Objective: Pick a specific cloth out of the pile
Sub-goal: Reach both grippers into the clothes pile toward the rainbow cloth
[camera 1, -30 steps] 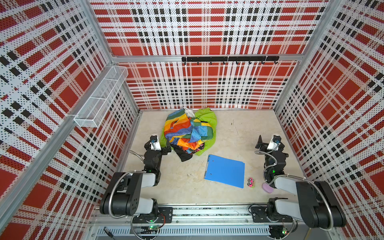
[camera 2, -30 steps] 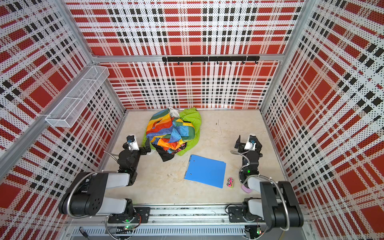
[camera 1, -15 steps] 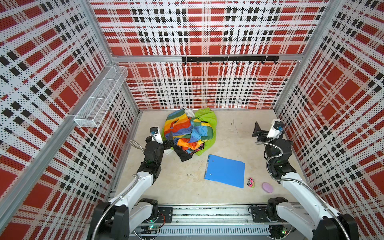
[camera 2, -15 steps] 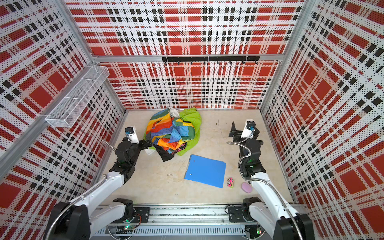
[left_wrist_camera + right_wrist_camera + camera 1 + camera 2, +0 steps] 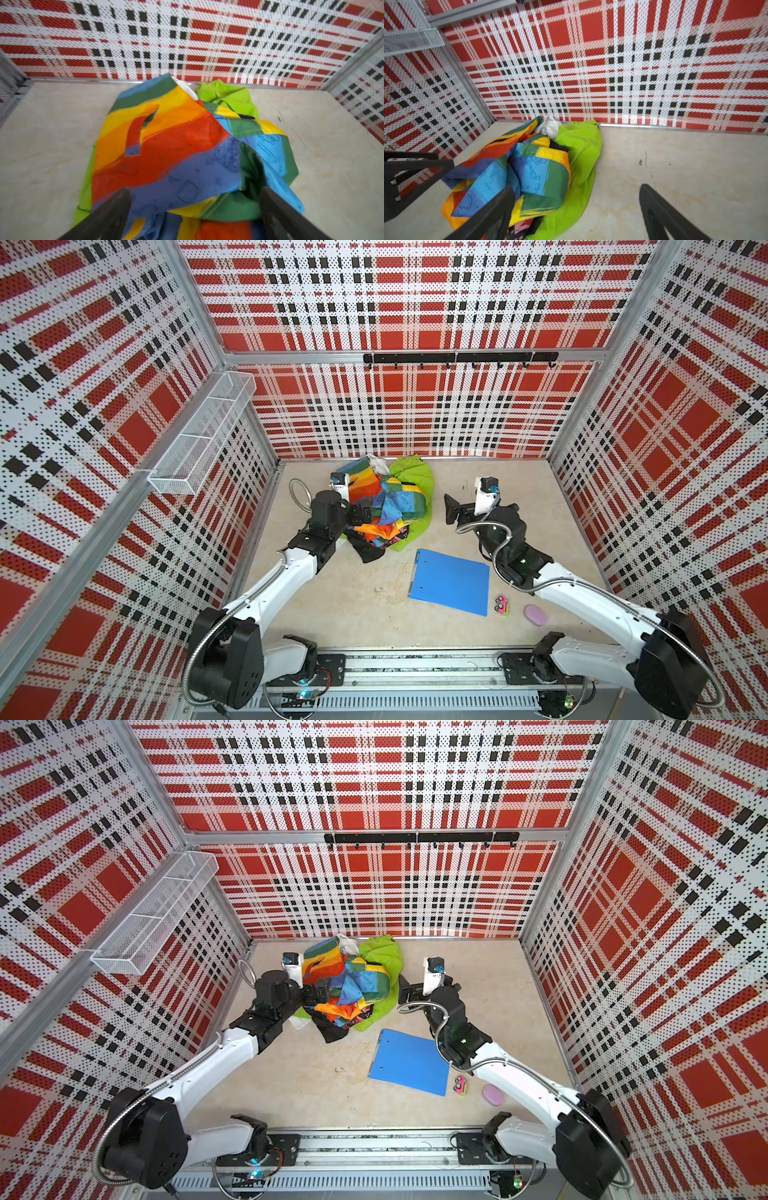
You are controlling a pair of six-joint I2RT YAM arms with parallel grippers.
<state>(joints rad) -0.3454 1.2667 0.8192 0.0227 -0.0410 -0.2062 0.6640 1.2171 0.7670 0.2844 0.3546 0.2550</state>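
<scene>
The pile (image 5: 384, 506) lies at the back of the floor, left of the middle. On top of it is a rainbow patchwork cloth (image 5: 380, 499), with a black garment (image 5: 365, 549) at the front and a bit of white fabric (image 5: 378, 464) at the back. The lime-green cloth (image 5: 415, 477) (image 5: 384, 955) (image 5: 228, 95) (image 5: 581, 149) shows along the pile's right and back side, partly under the patchwork. My left gripper (image 5: 359, 516) (image 5: 193, 193) is open over the pile's left part, its fingers straddling patchwork fabric. My right gripper (image 5: 451, 510) (image 5: 576, 188) is open just right of the green cloth, holding nothing.
A blue folder (image 5: 451, 580) lies in front of the pile. A small pink toy (image 5: 501, 605) and a purple oval (image 5: 535, 615) lie to its right. A wire basket (image 5: 203, 435) hangs on the left wall and a hook rail (image 5: 457, 358) on the back wall.
Both arms have unfolded from the near edge and reached towards the pile. The left gripper came up onto the pile's left side, the right gripper swung in leftward. The jaws stayed open.
</scene>
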